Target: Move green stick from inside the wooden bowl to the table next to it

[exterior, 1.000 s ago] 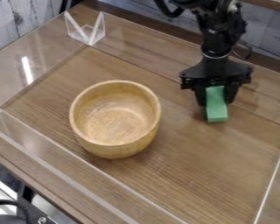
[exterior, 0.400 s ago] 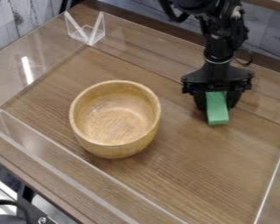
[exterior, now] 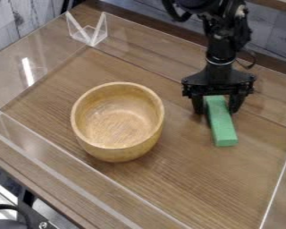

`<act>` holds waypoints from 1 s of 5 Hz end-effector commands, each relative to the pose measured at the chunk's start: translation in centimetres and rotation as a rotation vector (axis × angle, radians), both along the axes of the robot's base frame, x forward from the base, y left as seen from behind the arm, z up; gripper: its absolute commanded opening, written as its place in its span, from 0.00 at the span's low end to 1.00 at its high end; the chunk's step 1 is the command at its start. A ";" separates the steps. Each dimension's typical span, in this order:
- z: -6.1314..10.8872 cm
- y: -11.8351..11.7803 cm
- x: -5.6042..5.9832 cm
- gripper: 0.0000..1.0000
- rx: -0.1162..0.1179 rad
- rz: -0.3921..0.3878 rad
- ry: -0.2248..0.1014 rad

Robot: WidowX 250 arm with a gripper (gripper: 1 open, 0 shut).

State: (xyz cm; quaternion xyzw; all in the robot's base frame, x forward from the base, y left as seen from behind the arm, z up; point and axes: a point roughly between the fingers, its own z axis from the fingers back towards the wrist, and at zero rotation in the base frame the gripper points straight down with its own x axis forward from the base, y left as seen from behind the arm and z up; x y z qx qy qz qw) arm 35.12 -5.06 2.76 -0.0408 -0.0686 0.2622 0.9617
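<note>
Green stick lay on the desk, well apart from the bowl and on the far side of it from the left edge of the view. Its long side ran roughly up and down the frame, upper end close under the end effector. End effector: released — fingers spread to either side of the stick's upper part, no grip on it. Whether a fingertip brushed the stick could not be told. The black arm reached in from the top of the view and hid part of the desk behind it. Bowl: upright, light wood, its inside bare. A clear angular piece stood near the upper left — its exact form was hard to make out. Dark cables showed at the lower left corner.
</note>
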 end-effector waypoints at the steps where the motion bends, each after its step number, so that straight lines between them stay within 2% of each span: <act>1: 3.6 0.5 0.9 1.00 -0.006 0.006 -0.081; 3: 4.6 1.3 0.6 1.00 0.000 0.012 -0.071; 5: 4.8 1.6 0.4 1.00 0.009 0.012 -0.066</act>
